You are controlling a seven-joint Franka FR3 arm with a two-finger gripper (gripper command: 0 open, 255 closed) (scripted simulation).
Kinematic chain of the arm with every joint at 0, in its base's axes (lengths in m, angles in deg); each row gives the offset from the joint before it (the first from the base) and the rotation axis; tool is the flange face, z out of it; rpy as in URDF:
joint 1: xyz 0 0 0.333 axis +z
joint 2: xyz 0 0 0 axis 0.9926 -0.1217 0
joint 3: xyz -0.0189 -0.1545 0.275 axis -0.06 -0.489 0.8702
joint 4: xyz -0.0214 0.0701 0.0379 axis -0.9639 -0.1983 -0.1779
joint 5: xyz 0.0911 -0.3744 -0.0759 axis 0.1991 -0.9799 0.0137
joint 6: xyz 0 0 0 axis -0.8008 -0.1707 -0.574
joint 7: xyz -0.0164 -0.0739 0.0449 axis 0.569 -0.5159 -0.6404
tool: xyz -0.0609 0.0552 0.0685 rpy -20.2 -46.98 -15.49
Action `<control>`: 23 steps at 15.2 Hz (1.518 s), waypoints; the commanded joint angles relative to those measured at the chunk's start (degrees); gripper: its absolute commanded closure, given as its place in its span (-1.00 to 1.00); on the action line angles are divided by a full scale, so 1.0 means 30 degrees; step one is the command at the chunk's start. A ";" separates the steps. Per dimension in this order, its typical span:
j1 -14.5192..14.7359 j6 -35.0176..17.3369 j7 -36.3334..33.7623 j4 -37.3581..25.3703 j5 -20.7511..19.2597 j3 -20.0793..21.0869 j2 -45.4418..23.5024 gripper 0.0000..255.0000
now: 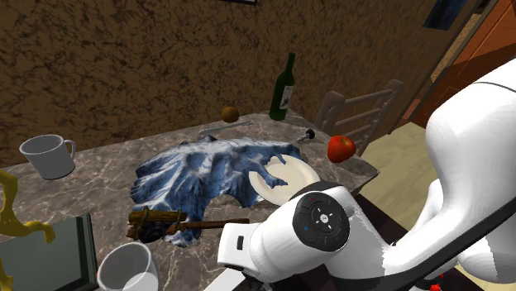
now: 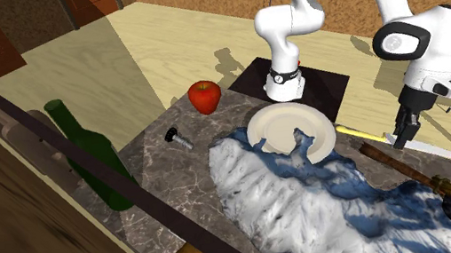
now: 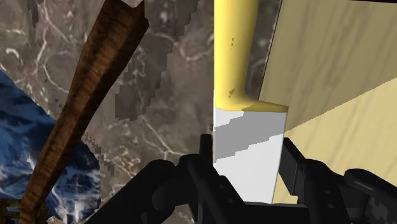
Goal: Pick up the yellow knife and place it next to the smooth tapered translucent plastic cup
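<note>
**One axis decides it: the knife runs along the worktop's edge, with the jaws square across its blade**

In the wrist view a brown wooden shaft [image 3: 83, 108] slants over the marble worktop [image 3: 159, 83]. Next comes the yellow knife [image 3: 236, 76], then the pale floor [image 3: 337, 63] beyond the worktop's edge. The knife lies along that edge, the one nearest the stand. Its yellow handle points away from the jaws and its pale blade comes back between them, the outer side seeming to overhang the edge. The jaws sit across the long axis, one black finger against each side of the blade just behind the handle, so they look pressed onto it, pinching the knife. Whether it is clear of the marble cannot be told.

In the second exterior view the order is white plate [image 2: 280, 130], handle, jaws, then blade, all close to the stand-side edge.

In the shoulder view the pale tapered cup [image 1: 128, 266] stands far along this same edge, toward the worktop's left corner, and the shaft's dark head lies beside it. By my reading the blade end points roughly toward the cup. The carry would then run along the edge and rise over the shaft, with little turning of the knife.
</note>
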 commanded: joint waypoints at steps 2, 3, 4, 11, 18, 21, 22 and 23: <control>0.0000 0.0001 0.0000 0.0001 0.0000 0.0000 0.0000 1.00; 0.0000 0.0000 0.0000 0.0000 0.0000 -0.0001 -0.0001 1.00; 0.0000 0.0000 0.0000 0.0000 0.0000 0.0000 -0.0001 1.00; 0.0139 0.1020 0.1520 -0.0183 0.1825 0.0051 0.1235 1.00; 0.0479 0.2636 0.3174 -0.0700 0.3726 -0.0155 0.2730 1.00; 0.0625 0.3370 0.3734 -0.1003 0.4334 -0.0286 0.3284 1.00; 0.0668 0.3618 0.3904 -0.1114 0.4514 -0.0330 0.3457 1.00; 0.0713 0.3868 0.4066 -0.1230 0.4683 -0.0377 0.3624 1.00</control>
